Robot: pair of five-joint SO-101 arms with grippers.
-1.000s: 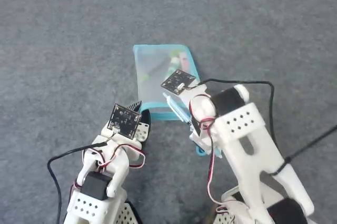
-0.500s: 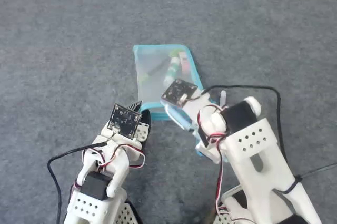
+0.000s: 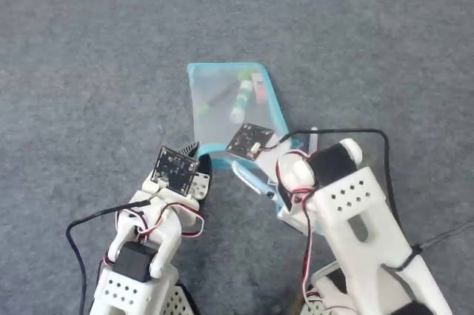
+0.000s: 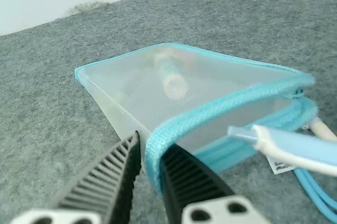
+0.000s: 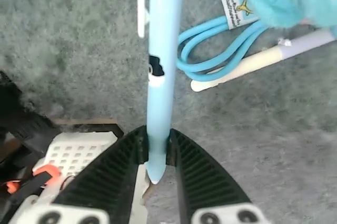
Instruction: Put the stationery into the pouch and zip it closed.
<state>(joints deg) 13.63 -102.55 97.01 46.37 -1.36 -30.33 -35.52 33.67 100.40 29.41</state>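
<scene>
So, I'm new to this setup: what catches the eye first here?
The translucent pouch with turquoise trim lies on the grey carpet, stationery already inside, its open edge pinched by the left hand. Beside it, the right hand grips a light blue pen near the pouch's mouth.

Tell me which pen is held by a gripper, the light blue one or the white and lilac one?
The light blue pen, clamped in the right gripper; the white and lilac pen lies free on the table.
</scene>
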